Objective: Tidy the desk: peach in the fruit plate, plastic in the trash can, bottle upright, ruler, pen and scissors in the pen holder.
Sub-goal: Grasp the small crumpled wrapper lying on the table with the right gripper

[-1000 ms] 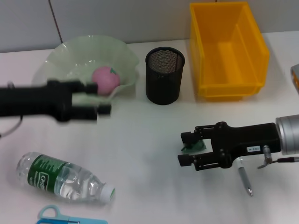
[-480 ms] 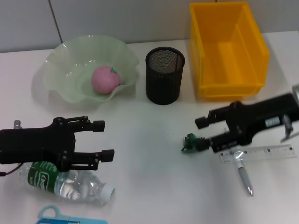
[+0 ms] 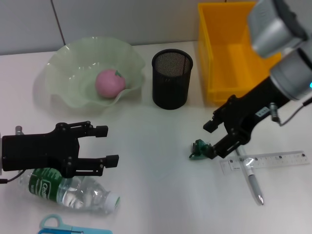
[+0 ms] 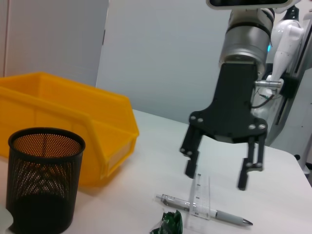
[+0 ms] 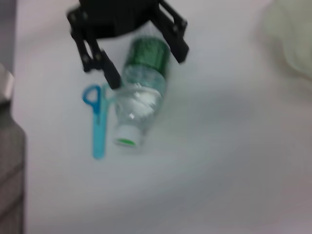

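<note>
While the peach [image 3: 109,83] sits in the fruit plate [image 3: 63,63] at far left, the left gripper [image 3: 109,145] hangs fingers apart over the lying bottle [image 3: 68,187], and the right gripper [image 3: 210,139], also spread, is just beside the green plastic [image 3: 199,149], near the ruler [image 3: 273,161] and pen [image 3: 251,178].

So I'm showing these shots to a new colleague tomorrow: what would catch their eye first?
Probably the bright yellow bin at the back right, next to the black mesh pen holder. Then the pink peach sitting in the pale green fruit plate at the back left. Nearer, the open left claw hovers over the lying bottle, and the open right claw hangs by the green plastic scrap.
</note>
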Tool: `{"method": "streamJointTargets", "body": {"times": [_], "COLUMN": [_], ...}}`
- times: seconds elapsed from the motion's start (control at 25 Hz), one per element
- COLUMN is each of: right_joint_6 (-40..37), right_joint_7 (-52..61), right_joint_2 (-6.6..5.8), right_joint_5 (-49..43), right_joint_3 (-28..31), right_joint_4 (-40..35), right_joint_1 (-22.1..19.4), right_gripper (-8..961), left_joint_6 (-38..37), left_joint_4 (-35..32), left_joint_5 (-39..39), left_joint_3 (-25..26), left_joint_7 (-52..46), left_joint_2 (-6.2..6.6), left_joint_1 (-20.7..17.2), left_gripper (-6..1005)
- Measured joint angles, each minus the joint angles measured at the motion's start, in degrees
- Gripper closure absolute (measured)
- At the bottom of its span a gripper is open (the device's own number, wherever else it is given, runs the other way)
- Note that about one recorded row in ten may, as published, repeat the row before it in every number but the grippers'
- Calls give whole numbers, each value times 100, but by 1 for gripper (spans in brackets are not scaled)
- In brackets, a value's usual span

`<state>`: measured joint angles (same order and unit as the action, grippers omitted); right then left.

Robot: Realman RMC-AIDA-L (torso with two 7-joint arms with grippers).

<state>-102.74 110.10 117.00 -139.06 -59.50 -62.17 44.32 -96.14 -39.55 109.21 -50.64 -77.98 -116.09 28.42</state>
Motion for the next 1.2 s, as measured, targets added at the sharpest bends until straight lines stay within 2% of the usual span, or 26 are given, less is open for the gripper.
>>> {"method": "streamJointTargets", "body": {"times": [0.16,0.24,0.44,1.2], "right_joint_6": [500,850,1341,2023], "right_joint_7": [-39,-47,-127,-336], "right_joint_2": [134,170,183,208], "right_joint_5": [-396,-439,-451,-574], "right_joint_3": [-454,-873,-1295,-1776], "right_joint_4": [-10,33,202,821], "right_joint_1": [96,64,7,-40], "right_gripper": [224,224,224,224], "left_joint_6": [8,8,3,2], "left_joint_4": [6,7,9,0], "left_joint_5": [29,30,31,30], "left_joint_3": [1,8,41,55], "left_joint_7": [-8,-25,-63,-78], "left_joint_2": [-7,-11,-8,-16], "left_joint_1": [5,2,-9,4], "left_gripper": [190,191,193,202]}}
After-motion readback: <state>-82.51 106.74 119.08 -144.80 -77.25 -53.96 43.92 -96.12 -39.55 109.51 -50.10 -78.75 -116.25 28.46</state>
